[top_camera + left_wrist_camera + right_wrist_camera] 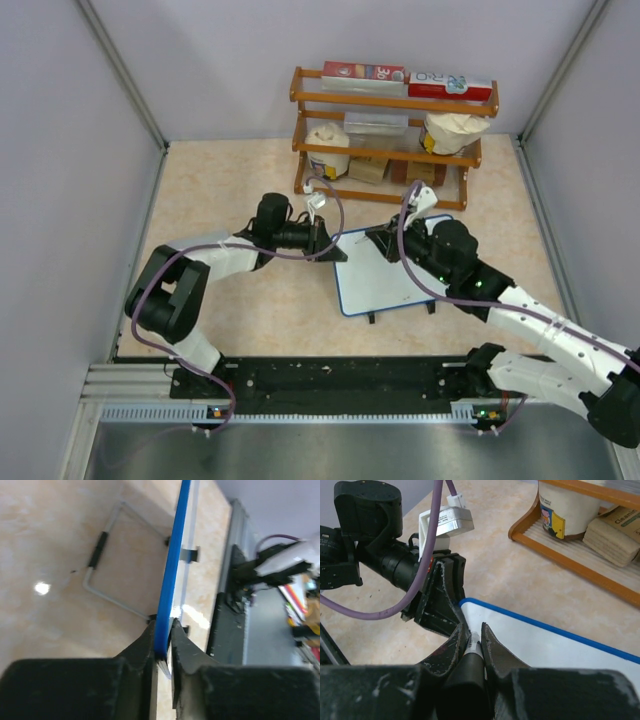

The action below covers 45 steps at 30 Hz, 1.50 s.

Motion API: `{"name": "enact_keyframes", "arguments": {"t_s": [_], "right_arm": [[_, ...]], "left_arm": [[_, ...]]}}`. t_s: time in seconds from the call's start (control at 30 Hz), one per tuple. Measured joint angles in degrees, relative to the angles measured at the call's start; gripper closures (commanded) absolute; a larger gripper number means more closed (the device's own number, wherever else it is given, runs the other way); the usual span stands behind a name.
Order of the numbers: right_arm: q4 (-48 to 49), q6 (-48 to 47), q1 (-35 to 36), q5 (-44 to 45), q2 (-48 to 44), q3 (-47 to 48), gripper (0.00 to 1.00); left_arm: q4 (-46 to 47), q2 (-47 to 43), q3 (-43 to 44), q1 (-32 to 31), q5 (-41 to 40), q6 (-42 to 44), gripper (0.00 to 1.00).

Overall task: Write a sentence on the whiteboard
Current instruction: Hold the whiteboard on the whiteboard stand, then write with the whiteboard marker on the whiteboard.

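The whiteboard (385, 278), white with a thin blue rim, stands tilted on the beige table between my two arms. My left gripper (330, 246) is shut on its left edge; in the left wrist view the blue rim (173, 565) runs up from between the fingertips of that gripper (162, 629). My right gripper (473, 630) is shut on a black marker (470, 666) with a pale band near its tip. It hovers over the board's far-left corner, close to the left fingers (440, 592). No sentence shows on the white face I can see.
A wooden rack (397, 160) with boxes, jars and bags stands just behind the board, and its lower rail (570, 562) shows in the right wrist view. A bent wire stand (100, 577) lies on the table under the board. Grey walls enclose the table on three sides.
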Motion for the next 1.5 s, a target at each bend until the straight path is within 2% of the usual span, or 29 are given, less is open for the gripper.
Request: {"name": "enact_keyframes", "arguments": {"t_s": [0.07, 0.5, 0.77, 1.0, 1.13, 1.23, 1.4, 1.5], "right_arm": [[1.2, -0.6, 0.5, 1.2, 0.2, -0.1, 1.0], [9.5, -6.6, 7.7, 8.4, 0.4, -4.0, 1.0], [12.1, -7.0, 7.8, 12.0, 0.7, -7.2, 1.0], [13.7, -3.9, 6.1, 9.4, -0.3, -8.1, 1.0], [15.4, 0.5, -1.1, 2.1, -2.8, -10.0, 1.0], [15.3, 2.7, -5.9, -0.3, -4.6, -11.0, 1.0], [15.6, 3.2, -5.7, -3.0, -5.3, -11.0, 1.0], [15.5, 1.6, -2.0, -0.8, -4.6, -11.0, 1.0]], "left_arm": [[1.9, 0.0, -0.2, 0.0, 3.0, -2.1, 1.0], [3.8, -0.1, -1.4, -0.1, 4.5, -3.3, 1.0], [2.8, -0.1, -1.2, 0.0, 4.5, -3.1, 1.0], [2.5, -0.1, -1.1, 0.1, 4.6, -2.9, 1.0], [2.4, -0.1, -1.1, 0.1, 4.6, -2.9, 1.0], [2.4, -0.1, -1.1, 0.1, 4.7, -2.8, 1.0], [2.4, 0.0, -1.1, 0.2, 4.7, -2.8, 1.0], [2.3, 0.0, -1.1, 0.2, 4.8, -2.8, 1.0]]}}
